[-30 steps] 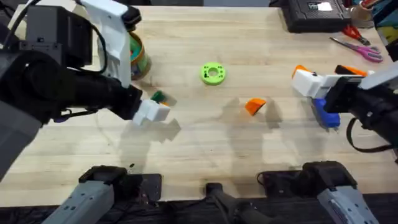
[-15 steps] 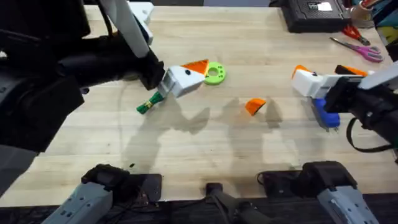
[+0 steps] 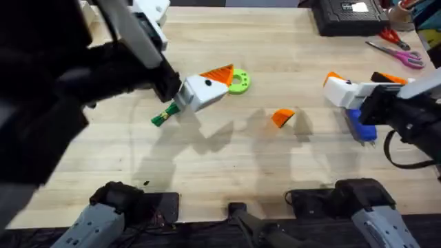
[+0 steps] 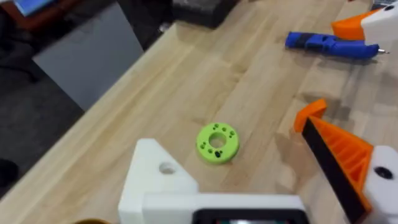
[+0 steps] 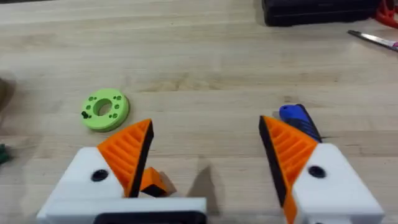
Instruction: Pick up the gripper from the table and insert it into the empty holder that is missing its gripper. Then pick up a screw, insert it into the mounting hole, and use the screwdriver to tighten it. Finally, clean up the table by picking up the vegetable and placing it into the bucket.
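The loose orange gripper [image 3: 282,117] [image 4: 311,114] [image 5: 152,182] lies mid-table. My left gripper [image 3: 207,83] [image 4: 233,165] hovers beside the lime-green ring, open and empty. One side of it is the bare white holder [image 4: 161,180], the other carries an orange finger [image 4: 339,152]. The dark-green vegetable [image 3: 163,116] lies just below my left arm. My right gripper [image 3: 360,79] [image 5: 205,134] stands open at the right, over the blue screwdriver [image 3: 360,126] [image 4: 329,45] [image 5: 298,118]. The bucket is hidden behind my left arm. I cannot make out a screw.
A lime-green ring [image 3: 239,81] [image 4: 217,142] [image 5: 106,110] lies in the upper middle. Pink-handled scissors [image 3: 396,52] and a black box [image 3: 348,15] sit at the far right corner. A tiny dark speck [image 3: 146,183] lies near the front edge.
My left arm swung from the table's left side toward the centre and now holds by the ring. The vegetable stayed where it was. The right arm stayed still.
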